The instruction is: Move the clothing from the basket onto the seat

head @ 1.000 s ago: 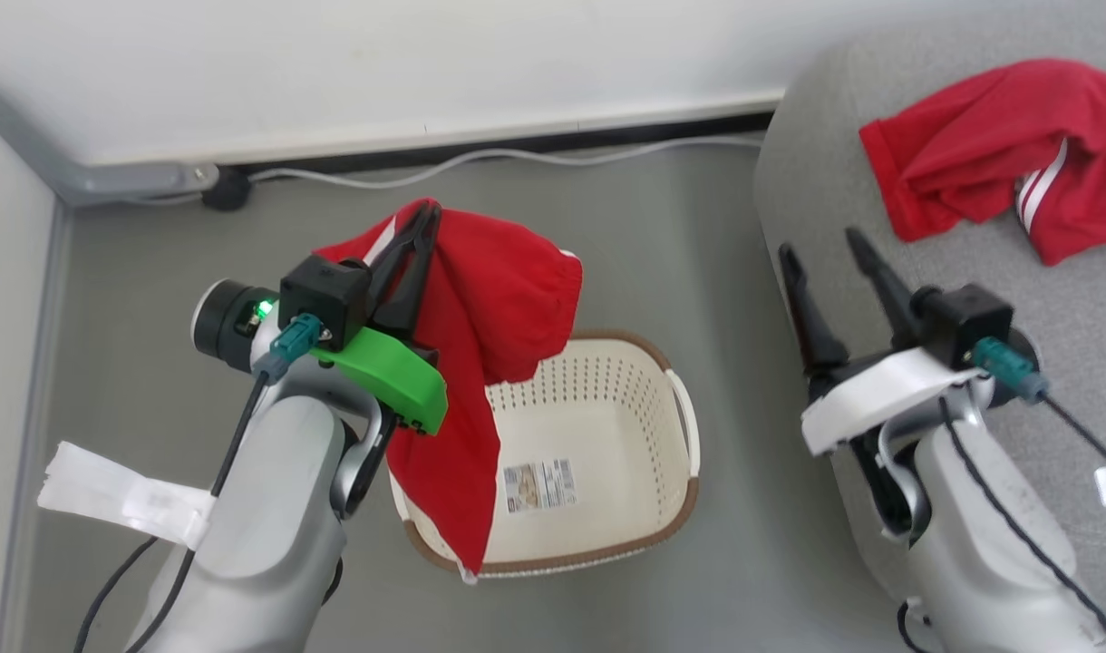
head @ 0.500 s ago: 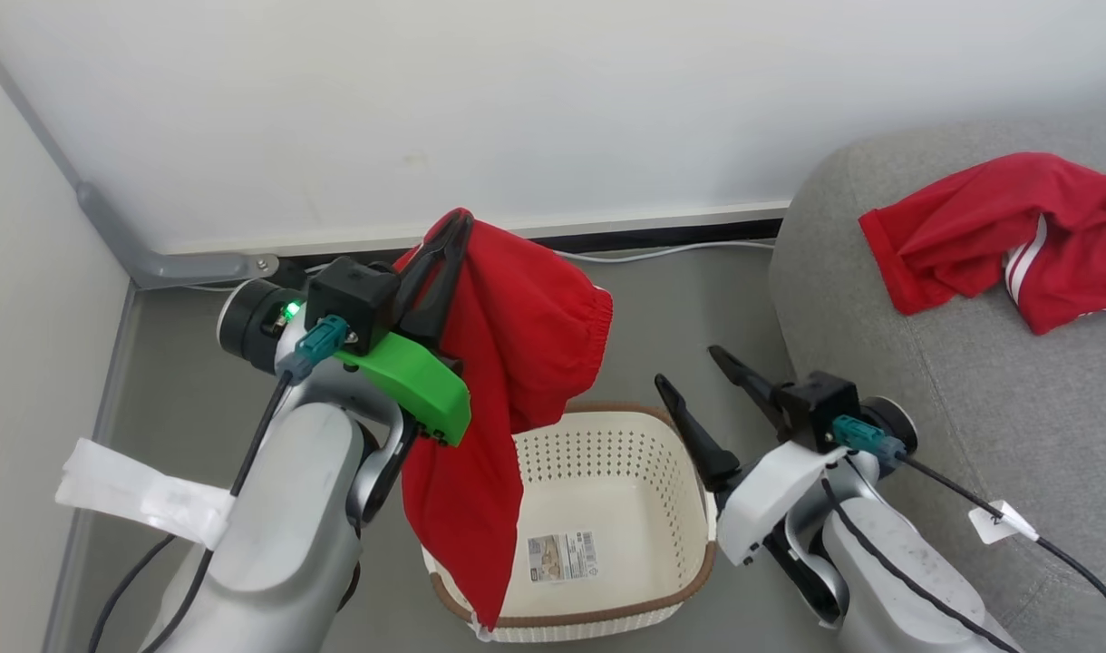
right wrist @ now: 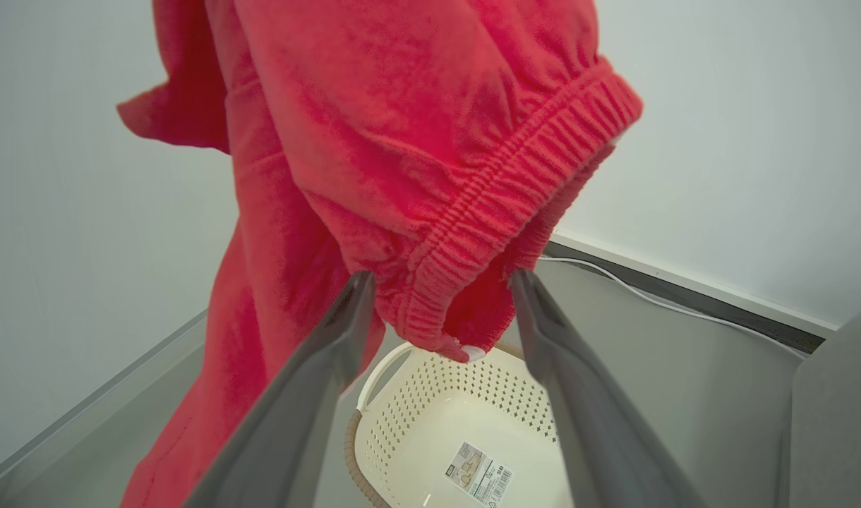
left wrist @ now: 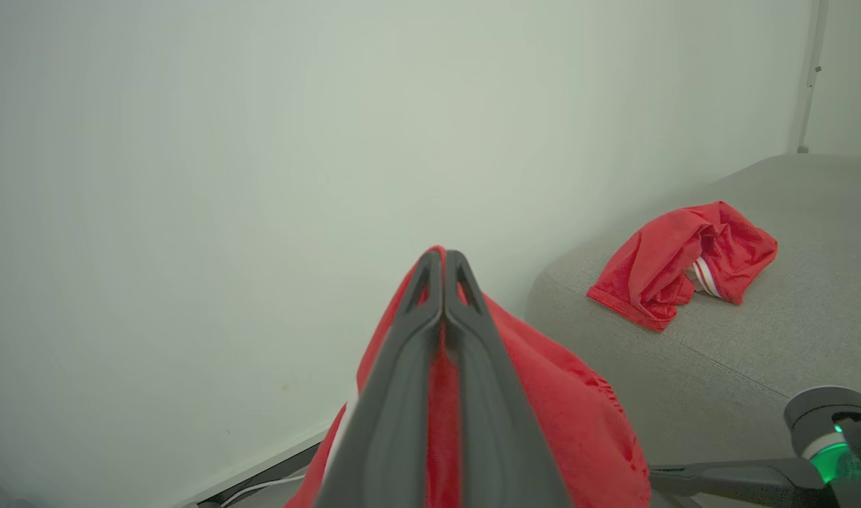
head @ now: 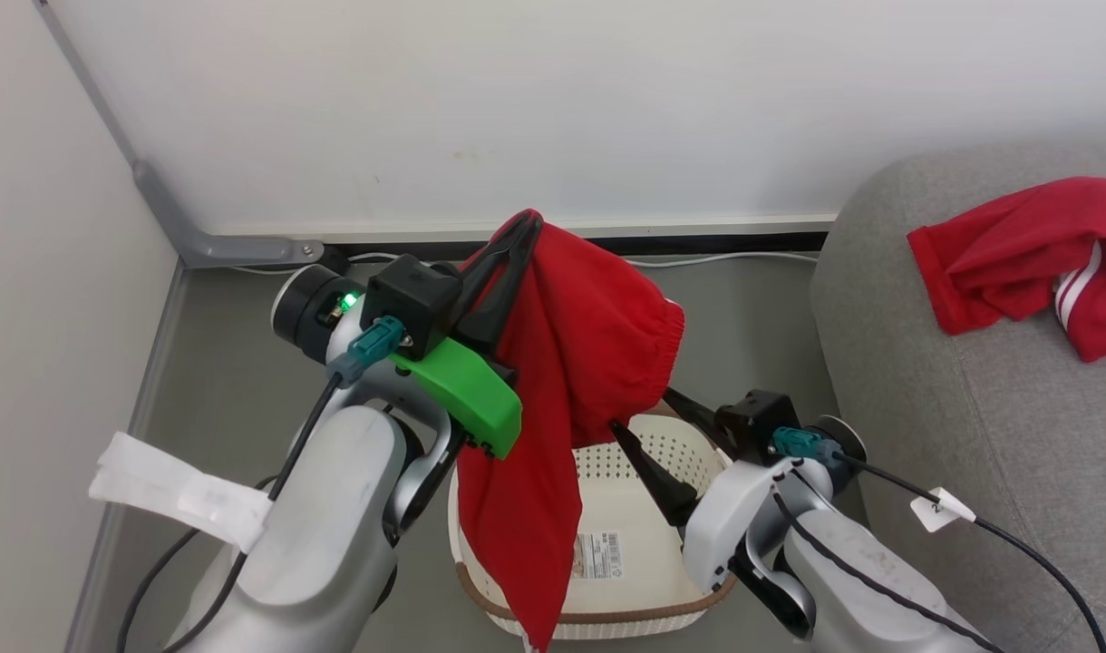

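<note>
My left gripper [head: 521, 222] is shut on a red piece of clothing [head: 571, 363], which hangs above the basket [head: 648, 609]. In the left wrist view the closed fingers [left wrist: 437, 255] pinch the red fabric [left wrist: 564, 423]. The cream basket [right wrist: 409, 451] stands on the floor, its label sticker showing on the bare bottom. My right gripper [head: 645, 413] is open over the basket's right side. The elastic hem of the hanging clothing [right wrist: 402, 141] sits between the tips of my right gripper [right wrist: 441, 276]. Another red piece with white stripes [head: 1015, 263] lies on the grey seat [head: 970, 408].
A white wall and baseboard with a pale cable [head: 743, 258] run behind the basket. A grey corner post [head: 190, 240] stands at the left. The seat [left wrist: 720, 353] has bare cushion in front of the red piece [left wrist: 670, 264].
The head camera has tilted up and shifted. My right gripper has swung left from beside the seat to the hanging clothing's hem over the basket. The left gripper keeps its hold.
</note>
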